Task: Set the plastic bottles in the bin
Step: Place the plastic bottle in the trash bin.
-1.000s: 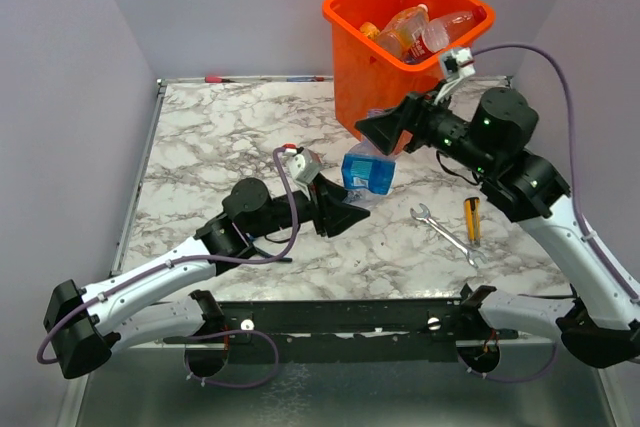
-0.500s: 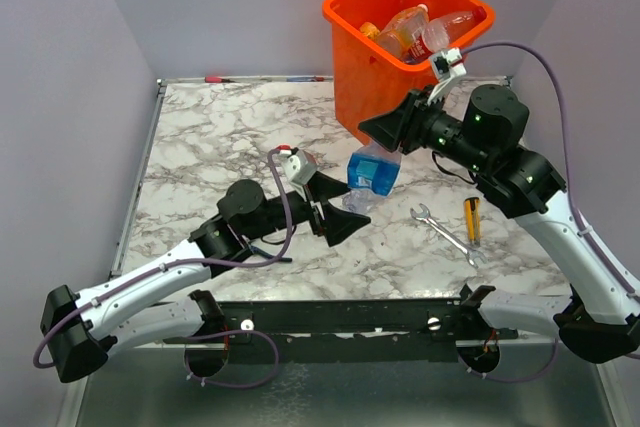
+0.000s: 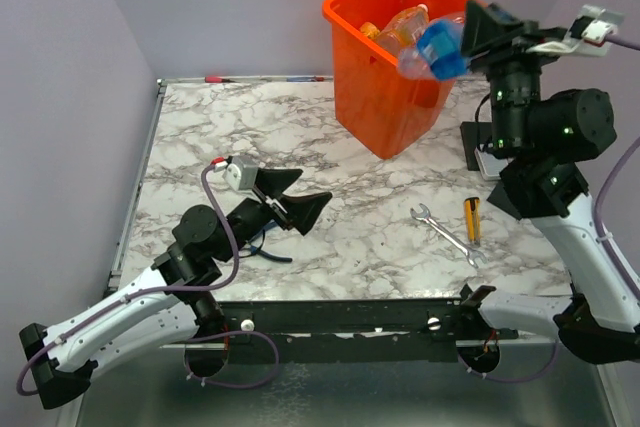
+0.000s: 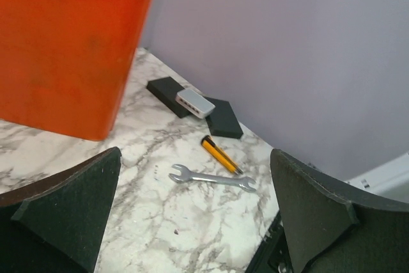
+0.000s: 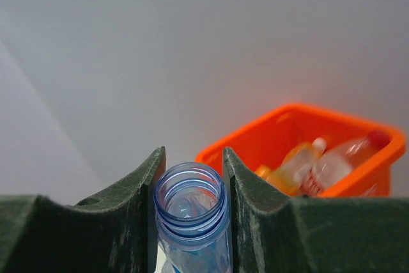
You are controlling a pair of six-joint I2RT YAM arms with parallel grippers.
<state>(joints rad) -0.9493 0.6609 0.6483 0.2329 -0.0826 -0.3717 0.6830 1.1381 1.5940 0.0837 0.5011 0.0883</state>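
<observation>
Right hand [image 3: 468, 29] clamped on bottle [image 3: 433, 50] neck, near bin [image 3: 352, 9] rim, left hand [image 3: 308, 188] apart

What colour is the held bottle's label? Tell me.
Blue on the bottle, clearest in the top external view.

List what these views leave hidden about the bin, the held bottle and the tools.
Bin: top view shows only the uppermost bottles; its walls hide anything beneath. Left wrist view cuts off its opening.
Held bottle: right wrist view shows only the open neck; the right gripper and bottom edge hide its body.
Orange-handled tool: too small to identify in top or left wrist view.
</observation>
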